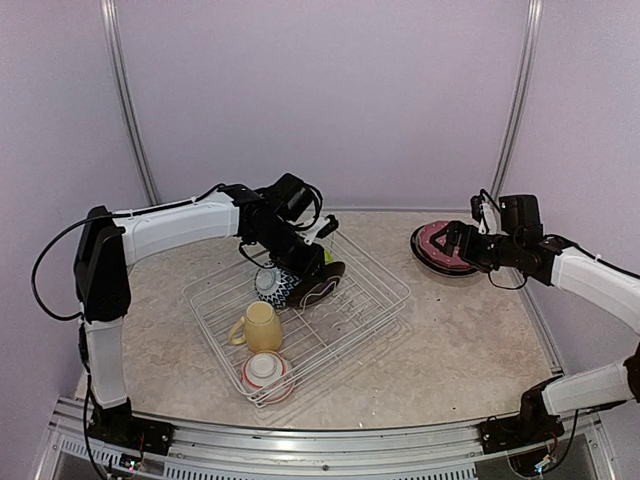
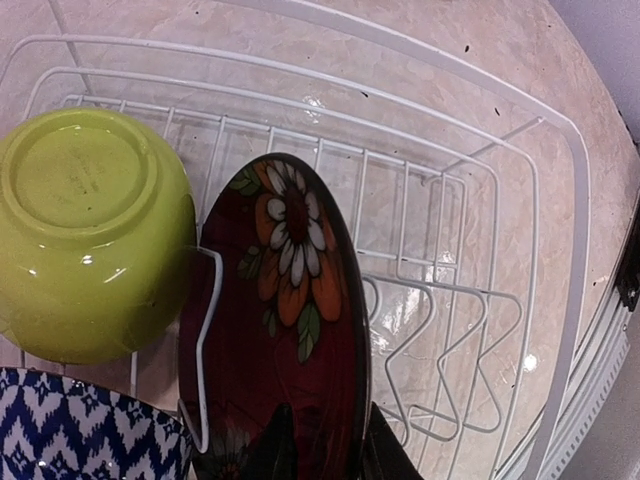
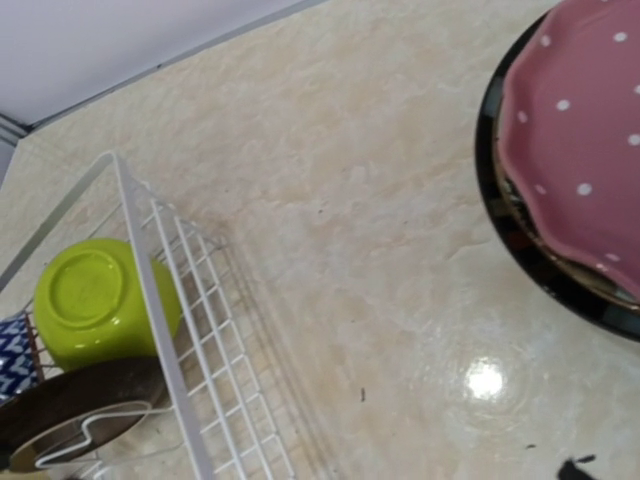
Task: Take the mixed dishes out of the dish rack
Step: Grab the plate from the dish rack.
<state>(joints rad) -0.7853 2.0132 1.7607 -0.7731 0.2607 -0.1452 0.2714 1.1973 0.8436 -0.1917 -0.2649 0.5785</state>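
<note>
- Beige table (image 1: 470,340), lilac walls.
- Dish rack (image 1: 400,291), centre: lime green bowl (image 2: 90,230), blue-patterned bowl (image 2: 80,435), dark red plate (image 2: 290,330).
- Left end effector (image 2: 330,435) pinching that plate's rim.
- Right end effector (image 1: 455,243) wide, by pink dotted plate (image 3: 590,130), 2 o'clock.

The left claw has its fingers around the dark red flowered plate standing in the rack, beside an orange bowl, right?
Not quite. The bowl is lime green, not orange; the left wrist view shows it. The left gripper does straddle the dark red flowered plate standing in the rack.
</note>
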